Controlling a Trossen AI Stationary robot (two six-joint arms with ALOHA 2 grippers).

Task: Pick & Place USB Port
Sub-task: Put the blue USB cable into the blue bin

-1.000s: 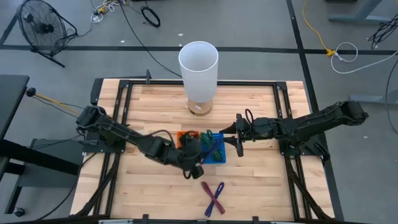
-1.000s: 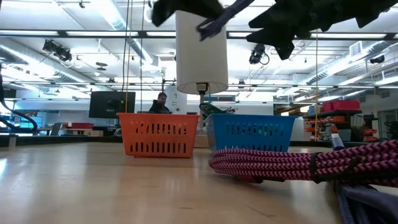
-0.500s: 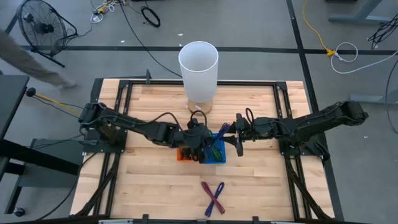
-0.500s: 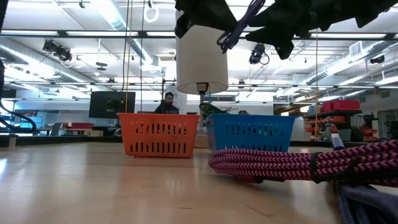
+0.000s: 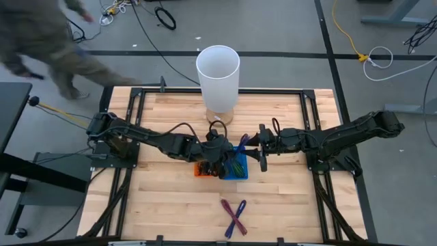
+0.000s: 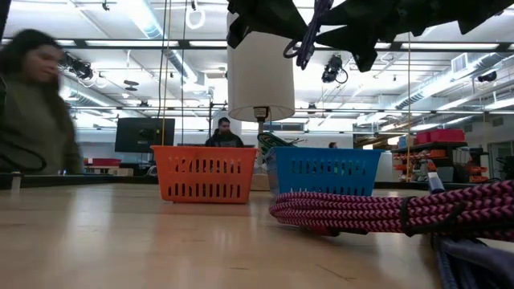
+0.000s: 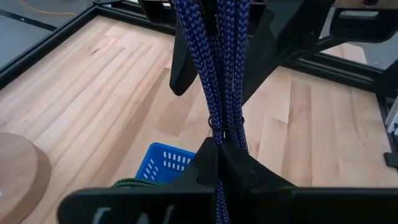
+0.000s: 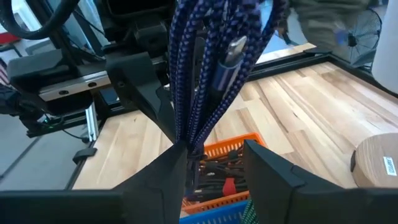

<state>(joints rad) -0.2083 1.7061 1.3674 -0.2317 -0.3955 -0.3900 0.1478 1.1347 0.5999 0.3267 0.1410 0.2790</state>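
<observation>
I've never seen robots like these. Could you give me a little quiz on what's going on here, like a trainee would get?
1. True or false: the left gripper is shut on the dark blue braided cable bundle.
2. The right gripper is: A) open, with a finger on either side of that cable bundle; B) shut on a basket; C) resting on the table.
3. Fill in: the orange plastic basket stands beside a ___ plastic basket.
Key: 1 true; 2 A; 3 blue.

hidden: orange basket mostly under left arm | blurred: person | cut off: cable bundle
</observation>
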